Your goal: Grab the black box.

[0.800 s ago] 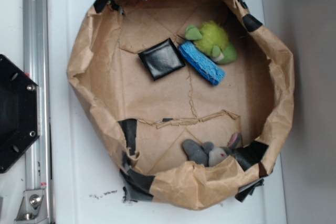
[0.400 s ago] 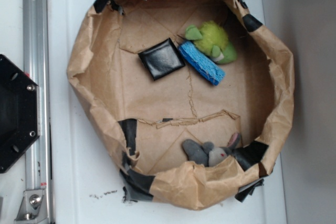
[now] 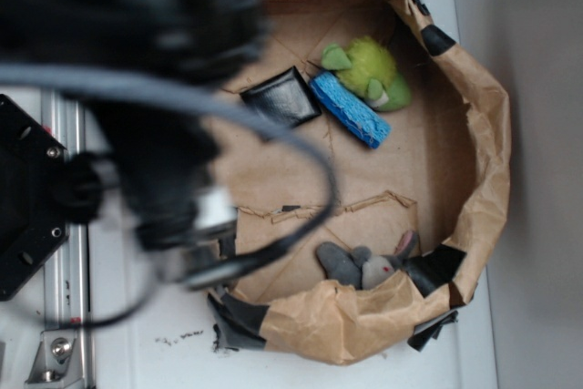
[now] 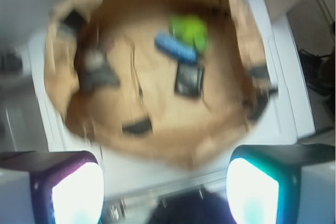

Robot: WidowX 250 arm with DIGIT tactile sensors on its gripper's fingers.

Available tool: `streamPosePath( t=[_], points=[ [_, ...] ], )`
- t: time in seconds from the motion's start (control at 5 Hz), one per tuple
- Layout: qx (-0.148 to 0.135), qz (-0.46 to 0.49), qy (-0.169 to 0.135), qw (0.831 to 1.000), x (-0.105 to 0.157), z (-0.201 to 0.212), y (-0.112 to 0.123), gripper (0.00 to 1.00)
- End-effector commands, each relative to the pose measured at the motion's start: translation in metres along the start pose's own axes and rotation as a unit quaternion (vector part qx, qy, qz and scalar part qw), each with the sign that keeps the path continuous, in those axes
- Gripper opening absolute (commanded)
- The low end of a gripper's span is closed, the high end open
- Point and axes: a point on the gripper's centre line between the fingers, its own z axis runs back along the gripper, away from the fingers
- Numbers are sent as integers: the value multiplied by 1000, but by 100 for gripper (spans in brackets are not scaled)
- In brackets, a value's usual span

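The black box (image 3: 284,97), small, flat and glossy, lies on the floor of the brown paper basket (image 3: 483,134), against the blue sponge (image 3: 351,111). My blurred black arm (image 3: 155,161) covers the upper left of the exterior view and hides the box's left corner. In the wrist view the box (image 4: 189,81) appears blurred ahead, inside the basket. My gripper (image 4: 165,192) is open with its fingers (image 4: 79,195) wide apart and nothing between them. It hovers over the basket's left side, not far from the box.
A green plush toy (image 3: 369,70) sits behind the sponge and a grey mouse toy (image 3: 364,266) lies at the basket's near wall. Black tape patches dot the paper rim. A black hexagonal plate (image 3: 23,198) and an aluminium rail (image 3: 59,334) stand at the left.
My arm has swung into the exterior view from the upper left, fast enough to blur, and now covers the basket's left side. The objects in the basket have not moved.
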Motion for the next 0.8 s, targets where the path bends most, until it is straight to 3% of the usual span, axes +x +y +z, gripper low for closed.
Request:
streamPosePath(
  t=[0.0, 0.2, 0.6],
  points=[
    [2, 129, -40, 991, 50, -67, 18, 100],
    [21, 101, -29, 994, 45, -94, 23, 100],
    [21, 101, -29, 994, 45, -94, 23, 100]
  ],
)
